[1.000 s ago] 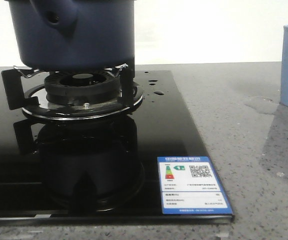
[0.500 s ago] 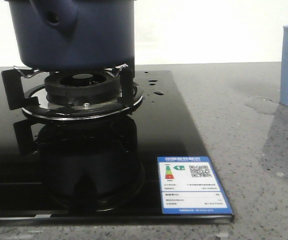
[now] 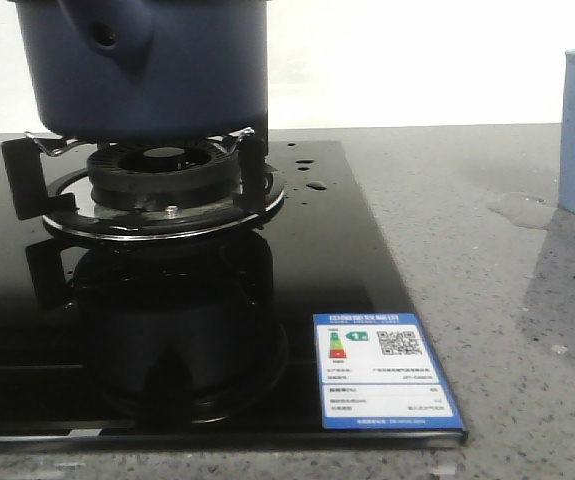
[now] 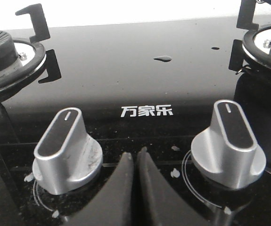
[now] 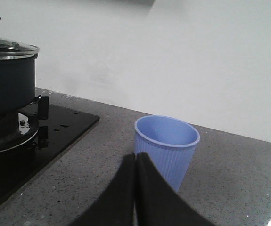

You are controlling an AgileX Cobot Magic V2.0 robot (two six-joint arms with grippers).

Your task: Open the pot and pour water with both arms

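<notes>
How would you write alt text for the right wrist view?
A pale blue ribbed cup stands upright on a grey speckled counter, just beyond the shut black right gripper. To one side, the lidded dark navy pot sits on a black glass hob.

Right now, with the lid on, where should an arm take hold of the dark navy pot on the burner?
By the stubby hollow side handle of the dark navy round pot, probably coming in from the front: the handle juts toward the front camera. The straight walls look too wide for a pincer.
</notes>
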